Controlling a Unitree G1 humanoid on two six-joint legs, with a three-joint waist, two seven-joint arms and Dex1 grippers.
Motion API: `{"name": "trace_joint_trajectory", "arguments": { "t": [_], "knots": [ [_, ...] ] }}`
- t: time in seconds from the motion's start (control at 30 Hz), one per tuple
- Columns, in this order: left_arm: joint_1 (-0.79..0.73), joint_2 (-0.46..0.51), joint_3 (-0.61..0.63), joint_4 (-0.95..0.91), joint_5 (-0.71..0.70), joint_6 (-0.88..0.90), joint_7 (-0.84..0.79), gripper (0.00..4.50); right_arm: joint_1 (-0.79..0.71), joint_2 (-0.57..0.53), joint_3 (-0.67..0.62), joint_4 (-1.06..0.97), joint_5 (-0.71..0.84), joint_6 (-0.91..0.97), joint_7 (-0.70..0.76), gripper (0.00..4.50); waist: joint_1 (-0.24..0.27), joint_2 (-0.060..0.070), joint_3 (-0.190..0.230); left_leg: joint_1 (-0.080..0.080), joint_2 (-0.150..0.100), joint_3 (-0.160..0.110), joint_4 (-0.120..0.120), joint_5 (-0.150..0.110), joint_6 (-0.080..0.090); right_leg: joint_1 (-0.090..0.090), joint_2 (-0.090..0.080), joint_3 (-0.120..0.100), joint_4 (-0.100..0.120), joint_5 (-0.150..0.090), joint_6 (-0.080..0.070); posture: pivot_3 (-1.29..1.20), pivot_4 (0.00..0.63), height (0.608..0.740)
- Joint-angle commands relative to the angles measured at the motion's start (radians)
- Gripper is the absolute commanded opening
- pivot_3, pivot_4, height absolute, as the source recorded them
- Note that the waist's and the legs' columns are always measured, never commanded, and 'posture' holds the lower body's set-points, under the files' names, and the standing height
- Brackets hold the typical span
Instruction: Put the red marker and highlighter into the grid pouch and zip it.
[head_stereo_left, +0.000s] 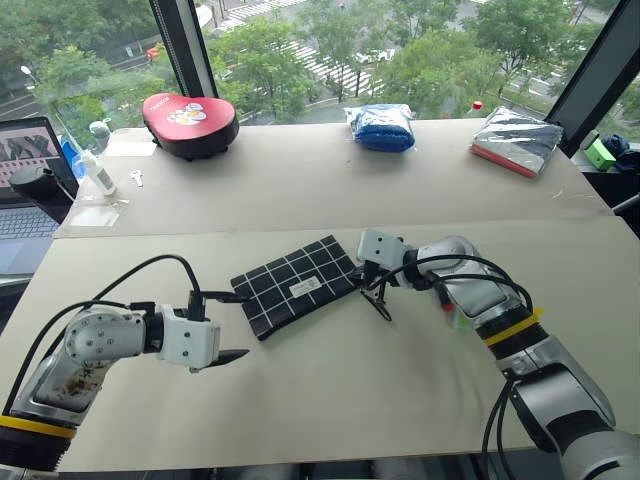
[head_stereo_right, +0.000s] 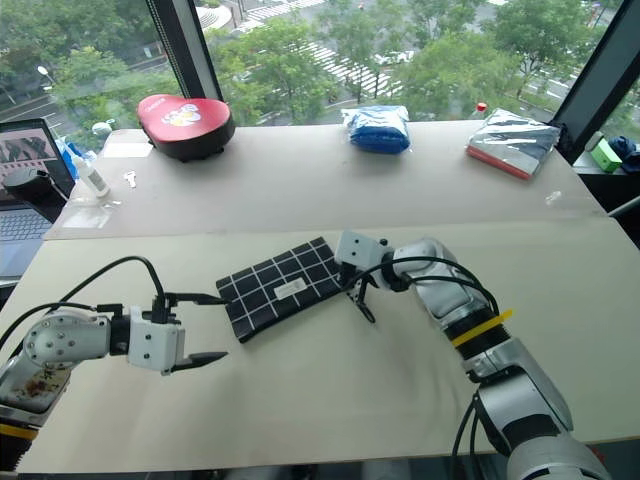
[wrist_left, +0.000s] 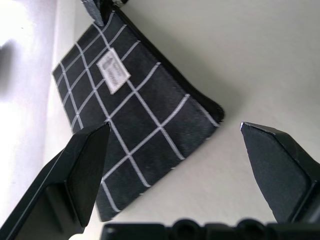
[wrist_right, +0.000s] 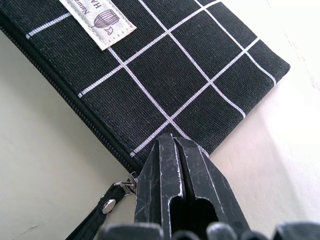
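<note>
left gripper (head_stereo_left: 222, 327): jaws spread wide, holding nothing; hovers just off the pouch's near-left corner.
grid pouch (head_stereo_left: 297, 283): flat on the table (head_stereo_left: 330, 400), between the 2 grippers; lies at about 2 o'clock from the left gripper.
long axis: runs roughly 8 o'clock to 2 o'clock, label up.
right gripper (head_stereo_left: 375, 283): fingers pressed together at the pouch's right end, tips on the fabric corner.
pull cord (wrist_right: 98, 215): trails off that same end, just beside the closed tips; grip on it not evident.
nearer arm: right, judged, since the zipper end lies under it.
</note>
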Motion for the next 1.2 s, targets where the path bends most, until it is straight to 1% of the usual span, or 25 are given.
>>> {"name": "trace_joint_trajectory", "arguments": {
  "t": [0.03, 0.1, 0.13, 0.2, 0.37, 0.6, 0.9, 1.2],
  "knots": [
    [0.013, -0.017, -0.013, -0.003, 0.045, -0.046, 0.051, 4.5, 0.043, -0.019, 0.02, 0.029, -0.043, 0.04, 0.004, 0.03, 0.005, 0.0, 0.0, 0.002, 0.0, 0.0, 0.0, 0.0, 0.0, 0.002, 0.0, 0.0, -0.001, 0.0, 0.0, 0.0, 0.15, 0.74],
    [0.003, -0.038, -0.025, 0.024, 0.087, -0.074, 0.092, 4.5, 0.049, -0.018, 0.01, 0.011, -0.039, 0.056, 0.009, 0.03, 0.01, 0.0, 0.0, 0.006, 0.0, 0.0, 0.0, -0.002, 0.0, 0.006, 0.0, 0.0, -0.001, 0.0, 0.0, 0.0, 0.15, 0.74],
    [-0.005, -0.049, -0.029, 0.042, 0.107, -0.095, 0.114, 4.5, 0.051, -0.018, 0.007, 0.003, -0.037, 0.062, 0.012, 0.03, 0.013, 0.0, 0.0, 0.007, 0.0, 0.0, 0.0, -0.005, 0.004, 0.007, 0.0, 0.0, -0.001, 0.0, 0.0, 0.0, 0.15, 0.74],
    [-0.017, -0.06, -0.039, 0.077, 0.142, -0.133, 0.145, 4.5, 0.055, -0.022, 0.004, -0.011, -0.035, 0.07, 0.02, 0.03, 0.016, 0.0, 0.0, 0.009, 0.0, 0.0, 0.0, -0.004, 0.004, 0.008, 0.0, 0.0, -0.001, 0.0, 0.0, 0.0, 0.15, 0.74],
    [-0.076, -0.077, -0.046, 0.209, 0.239, -0.278, 0.262, 4.5, 0.063, -0.032, -0.005, -0.04, -0.021, 0.084, 0.045, 0.03, 0.018, 0.0, -0.001, 0.009, 0.0, 0.0, 0.0, -0.002, 0.0, 0.008, 0.0, 0.0, -0.001, 0.0, 0.0, 0.0, 0.15, 0.74],
    [-0.142, -0.097, -0.08, 0.35, 0.311, -0.418, 0.386, 4.5, 0.065, -0.024, -0.02, -0.06, -0.013, 0.102, 0.049, 0.03, 0.018, 0.0, -0.001, 0.009, 0.0, 0.0, 0.0, -0.002, 0.0, 0.008, 0.0, 0.0, 0.0, 0.0, 0.0, 0.0, 0.15, 0.74],
    [-0.18, -0.163, -0.138, 0.382, 0.37, -0.499, 0.489, 4.5, 0.074, -0.018, -0.036, -0.073, -0.012, 0.115, 0.047, 0.03, 0.02, 0.0, -0.001, 0.009, 0.0, 0.0, 0.0, -0.002, 0.0, 0.009, 0.0, 0.0, 0.0, 0.0, 0.0, 0.0, 0.15, 0.74],
    [-0.185, -0.184, -0.184, 0.365, 0.374, -0.472, 0.507, 4.5, 0.076, -0.011, -0.04, -0.077, -0.011, 0.122, 0.04, 0.03, 0.018, 0.0, -0.001, 0.009, 0.0, 0.0, 0.0, -0.003, 0.001, 0.008, 0.0, 0.0, 0.0, 0.0, 0.0, 0.0, 0.15, 0.74]
  ]
}}
